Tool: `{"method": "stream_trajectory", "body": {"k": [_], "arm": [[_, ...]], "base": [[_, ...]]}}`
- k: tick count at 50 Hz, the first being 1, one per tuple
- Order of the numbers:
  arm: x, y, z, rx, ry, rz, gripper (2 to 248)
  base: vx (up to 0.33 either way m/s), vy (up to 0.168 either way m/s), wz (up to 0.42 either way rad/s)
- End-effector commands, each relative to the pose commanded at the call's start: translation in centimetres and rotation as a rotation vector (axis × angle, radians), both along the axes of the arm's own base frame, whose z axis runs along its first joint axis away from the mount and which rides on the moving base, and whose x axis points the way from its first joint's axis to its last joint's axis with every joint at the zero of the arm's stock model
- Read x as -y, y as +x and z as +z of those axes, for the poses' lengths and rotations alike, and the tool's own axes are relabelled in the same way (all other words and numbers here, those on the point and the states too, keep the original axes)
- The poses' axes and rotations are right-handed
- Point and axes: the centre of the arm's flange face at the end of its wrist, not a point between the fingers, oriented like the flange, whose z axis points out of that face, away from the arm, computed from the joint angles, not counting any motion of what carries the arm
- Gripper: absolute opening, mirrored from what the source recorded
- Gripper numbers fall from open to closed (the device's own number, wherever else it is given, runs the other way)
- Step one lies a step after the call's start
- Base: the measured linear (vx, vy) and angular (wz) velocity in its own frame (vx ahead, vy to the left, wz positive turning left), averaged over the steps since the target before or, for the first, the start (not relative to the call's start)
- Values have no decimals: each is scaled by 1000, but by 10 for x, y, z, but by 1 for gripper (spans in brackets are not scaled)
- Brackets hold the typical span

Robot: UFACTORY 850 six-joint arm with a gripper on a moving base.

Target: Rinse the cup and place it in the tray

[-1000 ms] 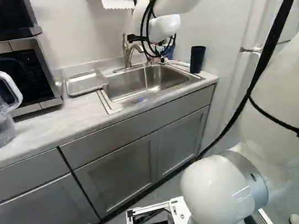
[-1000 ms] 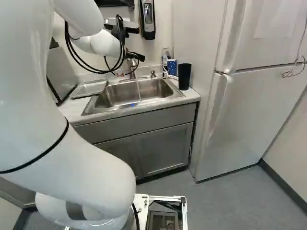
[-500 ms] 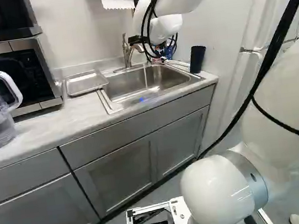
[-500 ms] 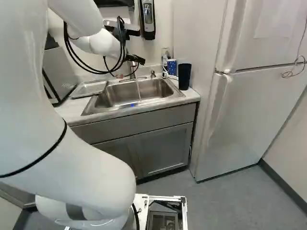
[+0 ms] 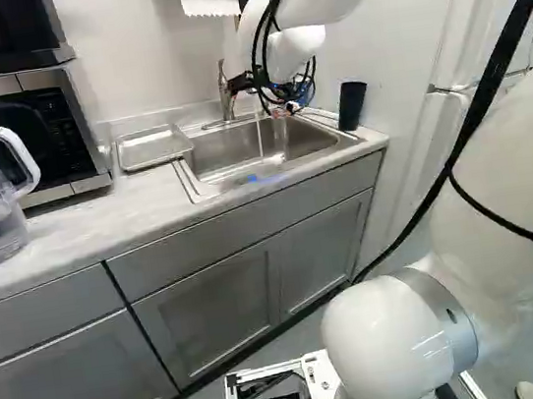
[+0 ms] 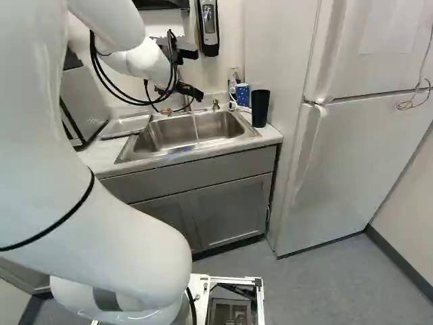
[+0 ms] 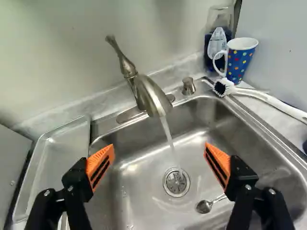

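The black two-fingered gripper (image 6: 184, 103) stands open above the stainless steel sink (image 7: 139, 201), its orange pads (image 7: 100, 165) well apart and nothing held between them. The blue paper-like mug with coloured dots and a white handle (image 7: 240, 60) stands upright on the pale counter (image 5: 78, 236) behind the sink's far corner, beside a clear bottle of dark blue liquid (image 7: 218, 45). A white-handled brush (image 7: 273, 101) lies near its foot. Water runs from the brushed metal faucet (image 7: 151, 96) towards the round drain (image 7: 176, 182), with a metal spoon (image 7: 205, 206) near it in the basin. The shallow metal tray (image 5: 153, 148) sits beside the sink, on the microwave's (image 5: 62, 124) side. What seems to be a tall black cup (image 6: 260, 108) stands upright on the counter, nearer the fridge (image 6: 338, 162).
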Motion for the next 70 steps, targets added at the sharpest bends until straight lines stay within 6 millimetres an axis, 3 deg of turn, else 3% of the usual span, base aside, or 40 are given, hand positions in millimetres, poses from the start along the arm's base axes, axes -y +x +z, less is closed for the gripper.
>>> {"method": "stream_trajectory", "body": {"k": [70], "arm": [[-2, -5, -4, -74, 140, -65, 247]], "base": [[0, 0, 0]]}}
